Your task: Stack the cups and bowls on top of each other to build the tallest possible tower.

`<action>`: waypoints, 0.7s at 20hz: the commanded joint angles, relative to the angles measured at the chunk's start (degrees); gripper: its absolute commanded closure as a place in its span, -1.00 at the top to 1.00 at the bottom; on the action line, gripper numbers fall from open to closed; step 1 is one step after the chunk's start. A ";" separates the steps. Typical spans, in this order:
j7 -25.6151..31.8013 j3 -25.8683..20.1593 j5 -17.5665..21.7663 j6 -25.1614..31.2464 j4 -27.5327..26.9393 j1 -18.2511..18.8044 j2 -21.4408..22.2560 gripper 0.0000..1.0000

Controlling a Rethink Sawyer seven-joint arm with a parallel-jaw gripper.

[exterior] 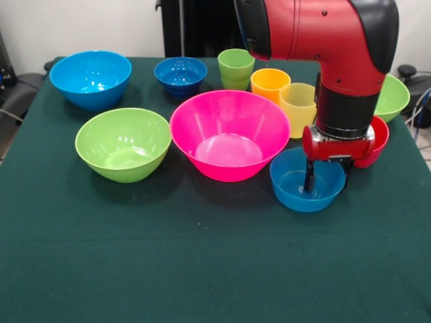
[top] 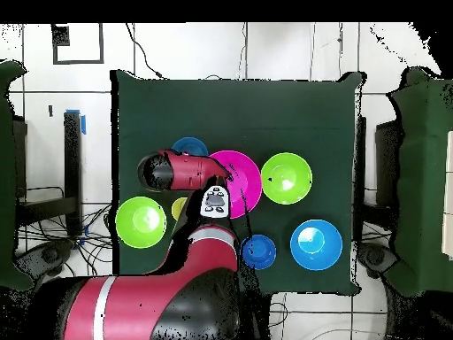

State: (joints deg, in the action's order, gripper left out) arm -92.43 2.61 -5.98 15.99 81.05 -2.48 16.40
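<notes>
My gripper [exterior: 328,180] hangs over the small light blue bowl [exterior: 296,185] at the right. It is open, with one finger [exterior: 310,176] down inside the bowl. The red cup [exterior: 378,138] sits just behind the gripper, partly hidden. The large pink bowl [exterior: 229,134] is in the middle, with a lime green bowl [exterior: 123,143] to its left. The bright blue bowl [exterior: 91,79], the small dark blue bowl [exterior: 180,74], and the green [exterior: 236,67], orange [exterior: 269,84] and yellow [exterior: 297,108] cups stand along the back. No bowls are stacked.
A second lime green bowl [exterior: 396,97] sits at the far right behind the arm [exterior: 323,40]. In the overhead view the arm [top: 190,173] covers the gripper, and the pink bowl [top: 241,173] and light blue bowl [top: 188,144] show beside it.
</notes>
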 commanded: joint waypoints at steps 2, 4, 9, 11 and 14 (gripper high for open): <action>-5.18 -4.25 3.02 -4.33 -3.21 0.60 -4.20 1.00; -5.52 -3.88 2.87 -4.15 -3.08 0.26 -3.90 1.00; -5.62 -3.70 2.75 -3.76 -3.08 -0.01 -3.55 1.00; -6.18 -3.61 2.54 -4.43 -2.90 -0.09 -3.65 1.00; -7.71 -2.52 1.84 -5.33 -2.37 -0.98 -3.65 -1.00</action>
State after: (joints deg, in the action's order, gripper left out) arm -92.43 3.03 -5.99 15.04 80.88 -2.85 16.26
